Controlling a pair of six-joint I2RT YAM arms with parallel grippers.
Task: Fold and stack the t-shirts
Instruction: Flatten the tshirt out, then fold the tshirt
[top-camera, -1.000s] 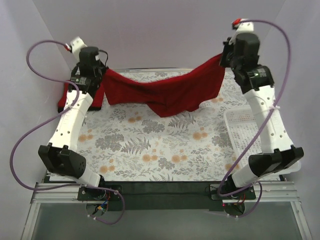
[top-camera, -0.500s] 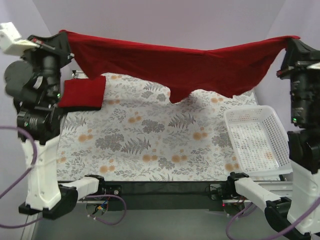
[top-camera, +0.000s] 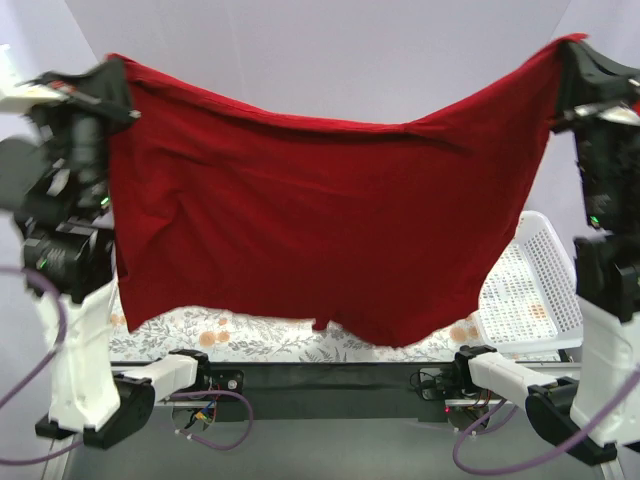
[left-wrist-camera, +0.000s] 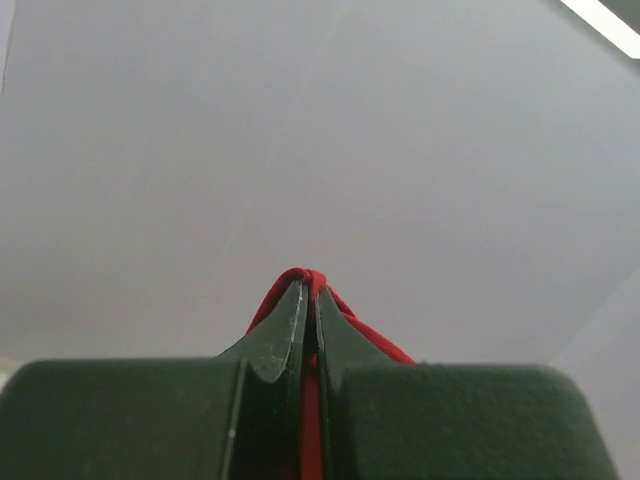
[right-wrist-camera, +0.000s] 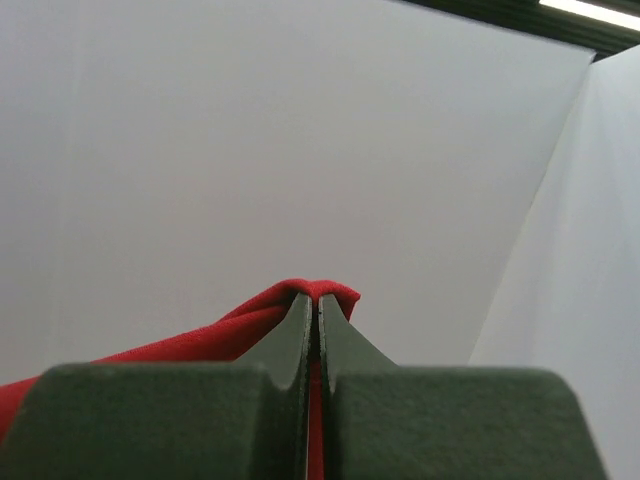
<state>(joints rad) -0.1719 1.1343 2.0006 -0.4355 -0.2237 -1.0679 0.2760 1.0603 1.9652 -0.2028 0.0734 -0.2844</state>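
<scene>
Red t-shirt (top-camera: 320, 230) hangs like a curtain above the floral table (top-camera: 240, 338), spread between the two arms. Left gripper (left-wrist-camera: 309, 292) and right gripper (right-wrist-camera: 312, 298) each pinch tight on a bunched upper corner of the cloth. The top edge sags between the grips, so the fabric is judged light, limp and unlikely to slip. Corners and hem edges offer the surest hold. A white basket (top-camera: 548, 285) stands at right.

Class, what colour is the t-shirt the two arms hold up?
The t-shirt is plain red, best seen in the top external view.
</scene>
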